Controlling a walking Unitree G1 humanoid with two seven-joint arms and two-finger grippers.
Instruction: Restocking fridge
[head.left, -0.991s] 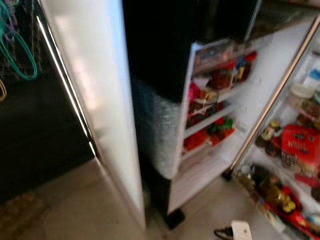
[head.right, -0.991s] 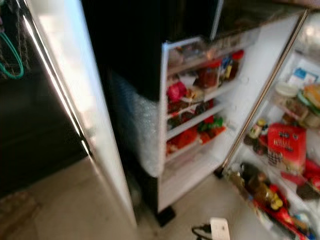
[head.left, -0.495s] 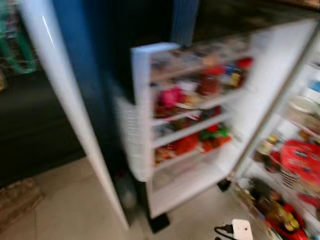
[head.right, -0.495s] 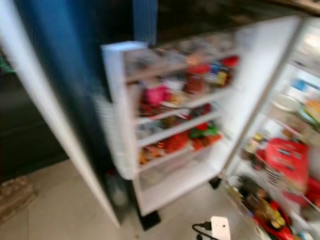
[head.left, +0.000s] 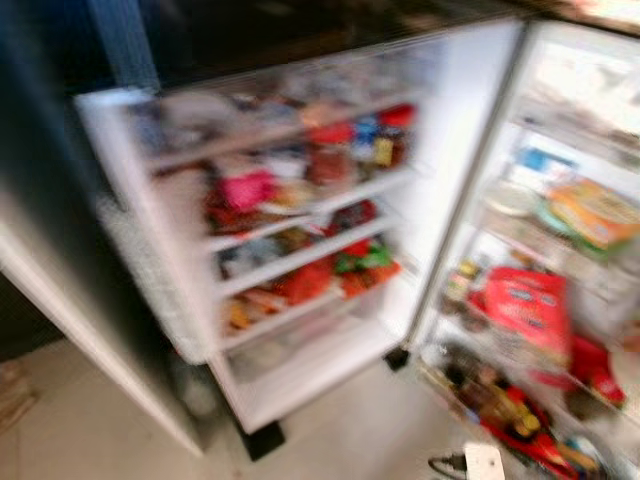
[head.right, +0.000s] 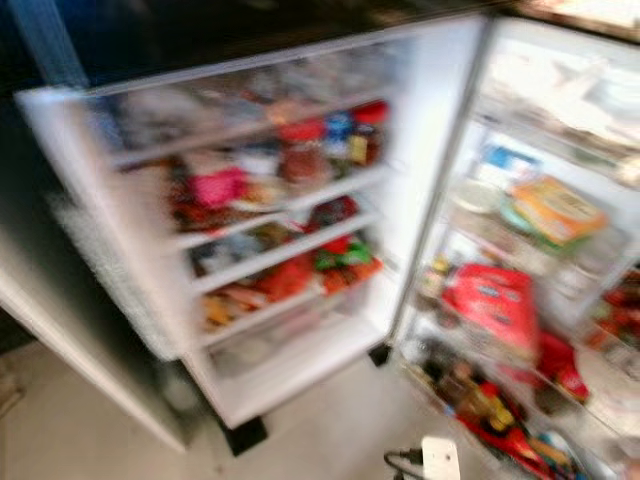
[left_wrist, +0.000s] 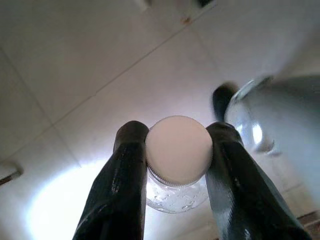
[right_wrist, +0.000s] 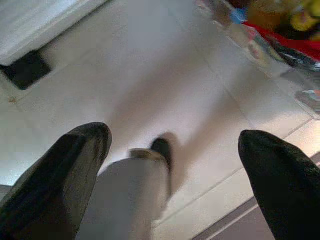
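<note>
The fridge stands open ahead of me, blurred. Its interior has several shelves (head.left: 300, 255) packed with red, pink and green packets and jars. To the right the open fridge door (head.left: 560, 250) holds a red box (head.left: 530, 305), a yellow-green packet (head.left: 595, 210) and bottles at the bottom (head.left: 500, 400). In the left wrist view my left gripper (left_wrist: 176, 160) is shut on a clear bottle with a white cap (left_wrist: 178, 149), hanging above the tiled floor. In the right wrist view my right gripper (right_wrist: 175, 165) is open with nothing between its fingers.
A white part of my right gripper with a black cord (head.left: 482, 462) is above the beige tiled floor (head.left: 340, 450) in front of the fridge. A black door foot (right_wrist: 27, 70) rests on the floor. Dark cabinetry (head.left: 40, 150) is to the left of the door.
The whole view has swung to the left side of the picture: the camera turned right, so the door shelves and the fridge interior now sit more centrally. The picture is more blurred.
</note>
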